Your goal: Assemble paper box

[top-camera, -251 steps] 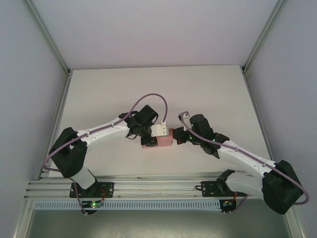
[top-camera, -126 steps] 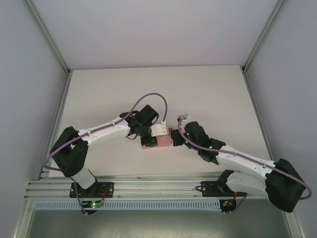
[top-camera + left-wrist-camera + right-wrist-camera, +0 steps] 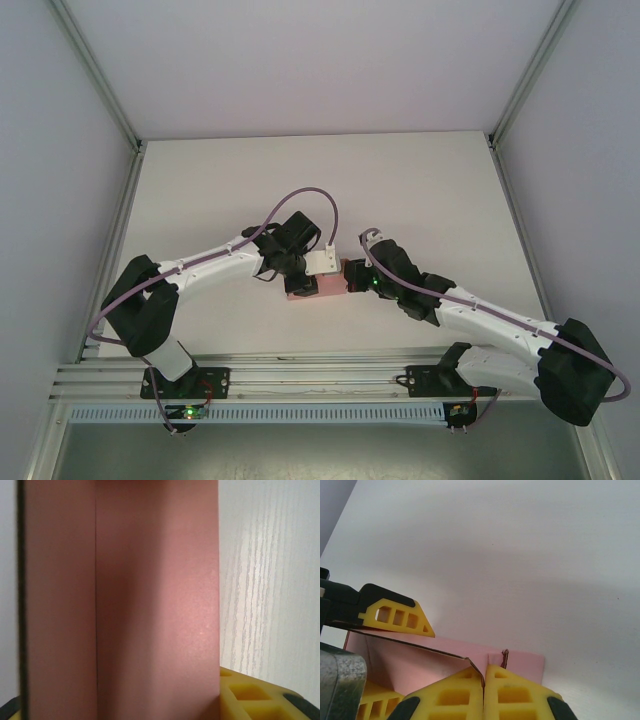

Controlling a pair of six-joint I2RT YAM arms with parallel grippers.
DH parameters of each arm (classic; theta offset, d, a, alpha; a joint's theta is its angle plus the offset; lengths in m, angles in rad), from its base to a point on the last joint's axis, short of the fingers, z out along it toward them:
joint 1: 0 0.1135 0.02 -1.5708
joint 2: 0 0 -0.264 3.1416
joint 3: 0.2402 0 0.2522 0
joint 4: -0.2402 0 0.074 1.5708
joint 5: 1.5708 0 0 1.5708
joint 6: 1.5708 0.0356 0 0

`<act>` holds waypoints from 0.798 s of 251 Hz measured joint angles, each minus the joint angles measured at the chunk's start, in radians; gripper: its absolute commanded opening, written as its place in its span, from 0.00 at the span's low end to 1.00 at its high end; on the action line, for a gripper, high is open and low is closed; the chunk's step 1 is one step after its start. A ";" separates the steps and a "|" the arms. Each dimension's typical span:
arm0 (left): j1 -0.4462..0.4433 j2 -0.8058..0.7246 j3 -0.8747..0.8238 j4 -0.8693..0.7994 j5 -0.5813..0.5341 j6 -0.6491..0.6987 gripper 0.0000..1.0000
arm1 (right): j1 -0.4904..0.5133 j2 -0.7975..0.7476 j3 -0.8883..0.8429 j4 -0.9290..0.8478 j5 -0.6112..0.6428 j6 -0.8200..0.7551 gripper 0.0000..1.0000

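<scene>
So the paper box (image 3: pixel 320 287) sat pinched across its width in the left gripper (image 3: pixel 320 265), pink card running straight out ahead of that gripper's yellow pad (image 3: pixel 252 695), same as a second earlier. What changed was the right gripper (image 3: pixel 350 277). Its wrist had turned a little, and its tips, pressed fully together, ended up right at the box's open end. On its own camera the box lay just ahead and to the left of the closed fingertips (image 3: pixel 517 695), with a loose flap (image 3: pixel 420 665) angling down toward them. My guess: it was lining up to nudge that flap shut, so the folding wasn't finished.

Hard bits: I couldn't tell if the tips actually touched the card or had a sliver nipped between them. From above, both grippers covered most of the box, and the left wrist view was too close and soft to show any flaps.
</scene>
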 measured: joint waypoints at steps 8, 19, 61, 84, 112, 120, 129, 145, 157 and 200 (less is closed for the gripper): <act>0.000 0.000 0.000 0.000 0.000 0.002 0.44 | -0.001 -0.002 0.000 -0.002 0.002 -0.010 0.00; 0.000 0.000 0.000 0.002 0.001 0.003 0.44 | -0.002 -0.003 -0.002 -0.003 0.005 -0.024 0.00; 0.000 0.000 0.000 0.008 0.002 0.003 0.44 | -0.008 -0.010 -0.009 -0.001 0.011 -0.080 0.00; 0.000 0.001 0.000 0.008 0.002 0.003 0.44 | -0.008 -0.010 -0.011 0.000 0.014 -0.107 0.00; 0.000 0.002 0.000 0.010 0.002 0.003 0.44 | -0.008 -0.010 -0.012 0.001 0.023 -0.140 0.00; 0.000 0.002 0.000 0.012 0.002 0.003 0.44 | -0.008 -0.010 -0.012 0.001 0.026 -0.150 0.00; 0.000 0.003 0.000 0.014 0.002 0.003 0.44 | -0.008 -0.010 -0.013 0.001 0.031 -0.161 0.00; 0.000 0.004 0.000 0.018 0.002 0.003 0.44 | -0.006 -0.011 -0.015 0.004 0.042 -0.181 0.00; 0.000 0.004 0.000 0.019 0.002 0.002 0.44 | -0.006 -0.011 -0.019 0.010 0.046 -0.196 0.00; -0.002 0.006 0.000 0.023 0.004 0.004 0.44 | 0.012 -0.031 -0.029 0.000 0.085 -0.235 0.00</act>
